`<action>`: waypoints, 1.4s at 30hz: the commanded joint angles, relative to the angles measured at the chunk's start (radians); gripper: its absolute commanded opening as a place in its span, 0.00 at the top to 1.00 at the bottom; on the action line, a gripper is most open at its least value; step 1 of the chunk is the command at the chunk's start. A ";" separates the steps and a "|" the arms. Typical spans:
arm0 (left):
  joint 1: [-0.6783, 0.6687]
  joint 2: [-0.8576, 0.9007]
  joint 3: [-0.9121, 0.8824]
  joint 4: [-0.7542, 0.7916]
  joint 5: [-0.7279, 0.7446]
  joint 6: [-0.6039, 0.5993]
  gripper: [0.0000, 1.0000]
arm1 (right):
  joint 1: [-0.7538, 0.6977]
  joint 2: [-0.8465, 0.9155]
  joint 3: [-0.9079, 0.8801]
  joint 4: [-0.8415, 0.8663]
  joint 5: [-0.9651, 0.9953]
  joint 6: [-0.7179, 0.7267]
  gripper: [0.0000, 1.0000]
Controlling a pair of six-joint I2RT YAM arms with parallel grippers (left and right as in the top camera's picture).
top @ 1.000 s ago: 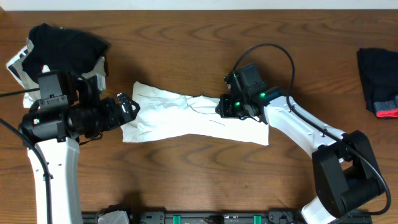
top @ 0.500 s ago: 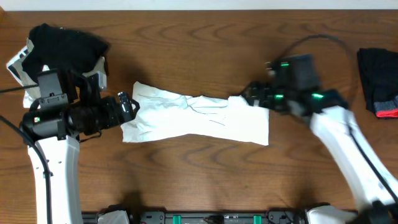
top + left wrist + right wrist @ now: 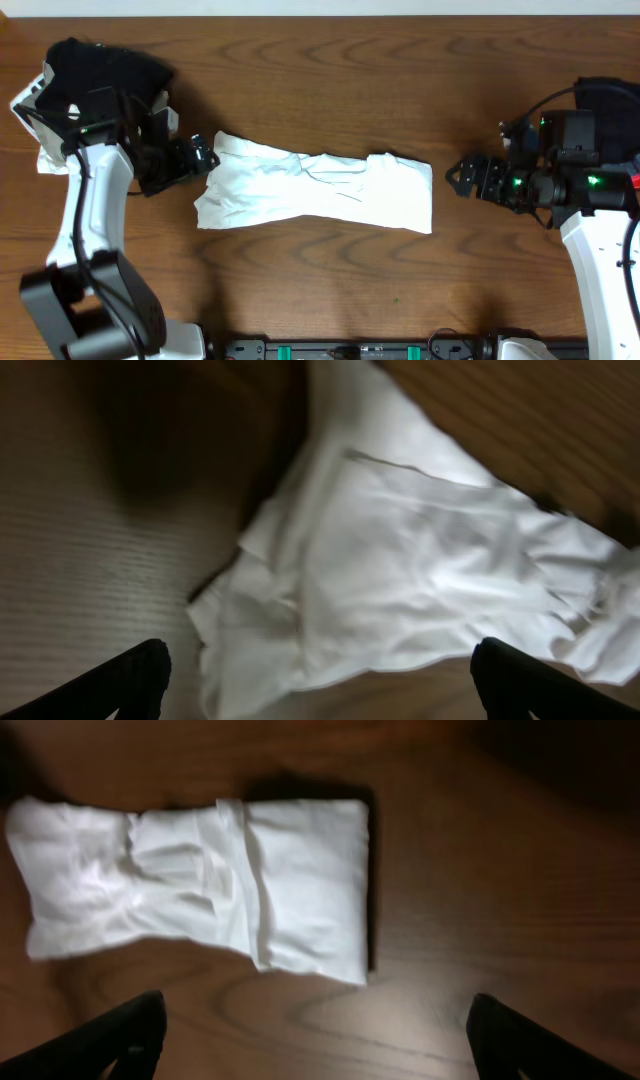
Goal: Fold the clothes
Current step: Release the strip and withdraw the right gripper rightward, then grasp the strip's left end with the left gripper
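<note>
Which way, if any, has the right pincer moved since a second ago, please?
Yes: the right pincer left the white shirt and drew rightward toward the black cloth.

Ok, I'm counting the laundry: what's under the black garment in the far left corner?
A white object pokes out from beneath the black garment at its left and right edges. I cannot tell whether it is cloth or a container, because the garment covers its middle.

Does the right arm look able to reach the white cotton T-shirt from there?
Probably yes: the open right gripper faces the white cotton T-shirt with only bare wooden table between them.
</note>
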 commanded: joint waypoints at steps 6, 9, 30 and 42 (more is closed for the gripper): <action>0.071 0.120 -0.004 0.035 0.090 0.082 0.02 | -0.006 -0.006 0.011 -0.031 0.001 -0.110 0.04; 0.071 0.151 -0.004 0.039 0.114 0.092 0.02 | -0.006 -0.006 0.011 -0.031 0.001 -0.110 0.04; 0.071 0.266 -0.019 0.039 0.164 0.126 0.02 | -0.006 -0.006 0.011 -0.038 0.000 -0.109 0.04; 0.071 0.296 -0.020 0.053 0.181 0.125 0.02 | -0.006 -0.006 0.011 -0.048 0.000 -0.109 0.04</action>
